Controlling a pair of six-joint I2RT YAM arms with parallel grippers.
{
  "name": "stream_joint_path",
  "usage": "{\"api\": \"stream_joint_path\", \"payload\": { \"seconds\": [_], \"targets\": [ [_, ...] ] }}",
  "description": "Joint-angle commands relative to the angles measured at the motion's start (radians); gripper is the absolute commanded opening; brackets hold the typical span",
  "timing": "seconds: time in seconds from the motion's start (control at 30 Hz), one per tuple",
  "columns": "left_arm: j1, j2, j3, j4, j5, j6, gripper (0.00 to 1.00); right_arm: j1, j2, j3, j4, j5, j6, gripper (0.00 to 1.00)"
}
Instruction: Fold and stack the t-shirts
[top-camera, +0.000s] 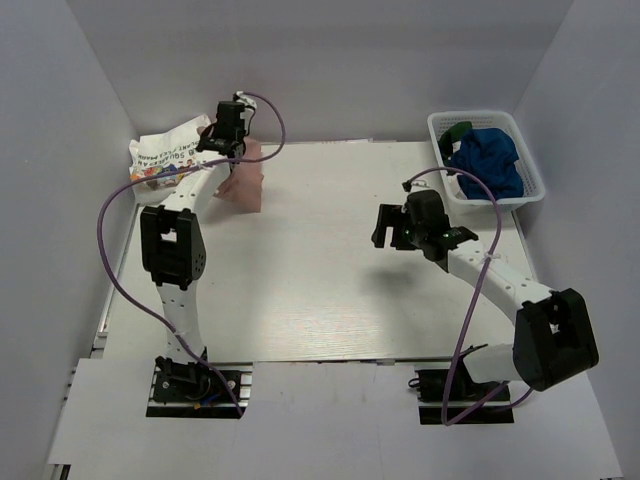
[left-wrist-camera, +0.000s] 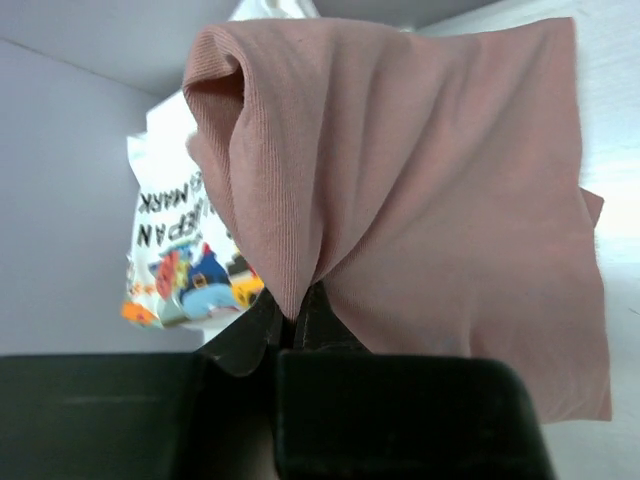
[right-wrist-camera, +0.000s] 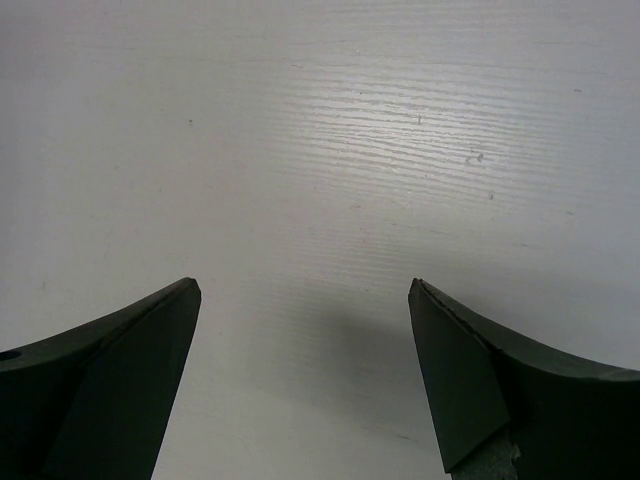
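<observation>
Two tees meet at the table's (top-camera: 320, 270) far-left corner, where the left jaws, pinched shut on a folded pink tee (left-wrist-camera: 430, 200), seem due to lower it squarely onto the white tee (top-camera: 165, 155), the right jaws gaping empty mid-table.

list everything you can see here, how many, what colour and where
table: one, white, under everything
basket: one, white mesh, far right corner
blue t-shirt: one, blue, bunched in the basket
green t-shirt: one, dark green, in the basket behind the blue one
printed t-shirt: one, white with colourful print and black lettering, far left corner
pink t-shirt: one, dusty pink, held up at far left, beside the printed one
left hand: one, black, shut on the pink t-shirt
right hand: one, black, open, nothing in it, over bare table right of centre
</observation>
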Motion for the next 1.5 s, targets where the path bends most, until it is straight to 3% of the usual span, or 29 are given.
{"api": "stream_joint_path", "payload": {
  "seconds": [0.0, 0.2, 0.4, 0.77, 1.1, 1.33, 1.43, 1.47],
  "targets": [
    [0.048, -0.004, 0.104, 0.024, 0.085, 0.095, 0.00, -0.005, 0.021, 0.060, -0.008, -0.025, 0.009, 0.91],
    [0.122, 0.049, 0.260, 0.036, 0.177, 0.126, 0.00, -0.002, 0.050, 0.070, -0.025, -0.035, 0.012, 0.91],
    [0.192, 0.047, 0.306, 0.061, 0.235, 0.149, 0.00, -0.002, 0.081, 0.103, -0.041, -0.038, -0.004, 0.91],
    [0.323, 0.056, 0.349, 0.102, 0.409, 0.126, 0.00, 0.000, 0.174, 0.174, -0.038, -0.056, 0.010, 0.91],
    [0.429, 0.073, 0.273, 0.215, 0.510, 0.115, 0.00, -0.002, 0.219, 0.214, -0.044, -0.118, 0.013, 0.91],
    [0.448, 0.162, 0.282, 0.286, 0.536, 0.065, 0.00, 0.001, 0.259, 0.235, -0.051, -0.139, 0.021, 0.91],
    [0.448, 0.201, 0.297, 0.317, 0.486, 0.043, 0.00, 0.003, 0.274, 0.250, -0.053, -0.148, 0.025, 0.91],
    [0.448, 0.216, 0.297, 0.343, 0.437, 0.034, 0.06, 0.004, 0.279, 0.252, -0.053, -0.148, 0.026, 0.91]
  ]
}}
